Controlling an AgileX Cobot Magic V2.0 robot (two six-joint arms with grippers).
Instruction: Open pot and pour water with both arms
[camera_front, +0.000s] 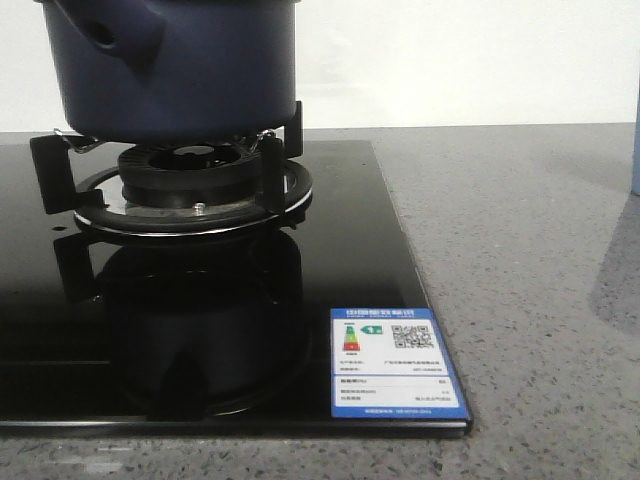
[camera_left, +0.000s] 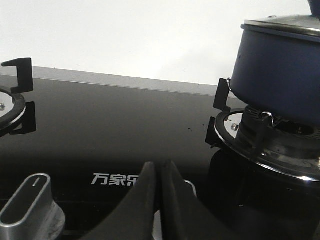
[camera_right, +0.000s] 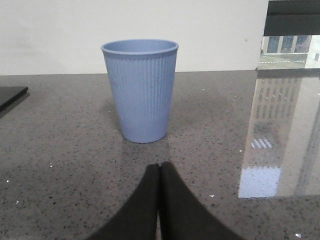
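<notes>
In the front view the pot (camera_front: 180, 75) sits on the burner grate (camera_front: 180, 170) of a black glass hob (camera_front: 200, 330), up at about eleven o'clock in the frame; its top edge is cut off, so the lid cannot be seen here, and neither arm appears. A thick stub handle (camera_front: 105, 35) with a hole juts from the pot's wall toward ten o'clock, and a blue energy label (camera_front: 393, 365) lies on the glass at about five o'clock. In the left wrist view the pot stands at two o'clock, a metal-rimmed lid (camera_left: 282, 22) closed on it, so whatever it holds is hidden; the left gripper (camera_left: 160, 175), at six o'clock over the hob's control knob (camera_left: 30, 207), has its fingers pressed together, holding nothing. In the right wrist view a pale blue ribbed cup (camera_right: 140, 90) stands upright on the speckled countertop (camera_right: 60, 150) at about twelve o'clock, well clear of the right gripper (camera_right: 160, 175), whose fingers are likewise pressed together and empty; the cup's inside is not visible from this angle. The pot looks rigid, smooth-walled and probably heavy if filled, so its rounded sides would likely slip; the stub handle seems the firm place to grasp, with the lid taken by its dark blue knob, which is partly in sight at the top right corner of the left wrist view.
</notes>
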